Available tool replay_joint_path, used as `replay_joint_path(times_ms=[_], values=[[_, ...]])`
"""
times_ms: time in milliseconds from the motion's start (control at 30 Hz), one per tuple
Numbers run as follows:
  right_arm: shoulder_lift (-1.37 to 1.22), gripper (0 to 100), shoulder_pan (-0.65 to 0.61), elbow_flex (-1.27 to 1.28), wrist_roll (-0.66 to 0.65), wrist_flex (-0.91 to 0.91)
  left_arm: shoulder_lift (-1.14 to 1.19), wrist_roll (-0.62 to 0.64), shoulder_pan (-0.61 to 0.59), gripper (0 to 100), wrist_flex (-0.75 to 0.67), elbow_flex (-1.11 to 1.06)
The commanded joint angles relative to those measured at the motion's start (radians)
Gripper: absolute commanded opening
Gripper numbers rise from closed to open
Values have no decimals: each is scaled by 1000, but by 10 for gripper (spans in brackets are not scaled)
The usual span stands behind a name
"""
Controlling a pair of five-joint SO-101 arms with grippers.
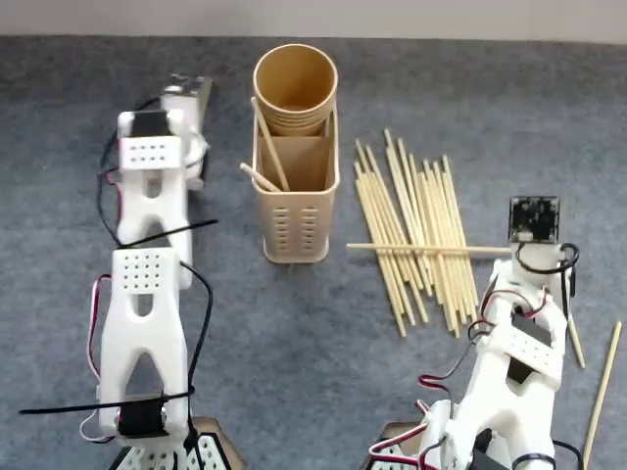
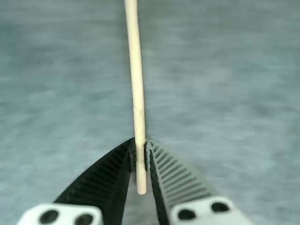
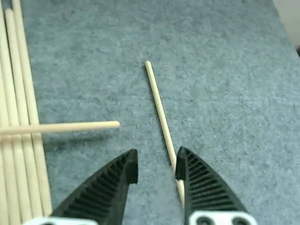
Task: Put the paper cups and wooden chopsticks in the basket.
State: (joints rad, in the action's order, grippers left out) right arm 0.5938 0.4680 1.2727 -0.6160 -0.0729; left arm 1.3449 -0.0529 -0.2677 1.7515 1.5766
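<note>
A beige perforated basket (image 1: 294,220) stands mid-table with stacked paper cups (image 1: 295,86) in its far compartment and two chopsticks (image 1: 271,147) leaning in the middle one. To its right lies a pile of wooden chopsticks (image 1: 416,230), one (image 1: 426,250) laid across it. My left gripper (image 2: 139,159) is shut on a single chopstick (image 2: 135,70) over bare carpet; the left arm (image 1: 152,157) is left of the basket. My right gripper (image 3: 157,166) is open just above a loose chopstick (image 3: 159,108), which runs beside one finger (image 3: 199,187).
Grey carpet (image 1: 294,343) covers the table. The right arm (image 1: 519,343) stands right of the pile. One more loose chopstick lies near the right edge. The crossing stick's end (image 3: 70,126) and the pile's edge (image 3: 18,93) lie beside the right gripper.
</note>
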Motion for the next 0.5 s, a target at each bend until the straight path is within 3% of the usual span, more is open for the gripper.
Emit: replay_joint_path(times_ms=[0, 233, 467], values=[[21, 146, 58, 12, -71, 18, -130, -8, -90, 3, 2, 25], [-4, 146, 193, 27, -80, 19, -206, -8, -114, 3, 5, 22], [-263, 146, 262, -7, -83, 62, -282, -3, -107, 3, 6, 24]])
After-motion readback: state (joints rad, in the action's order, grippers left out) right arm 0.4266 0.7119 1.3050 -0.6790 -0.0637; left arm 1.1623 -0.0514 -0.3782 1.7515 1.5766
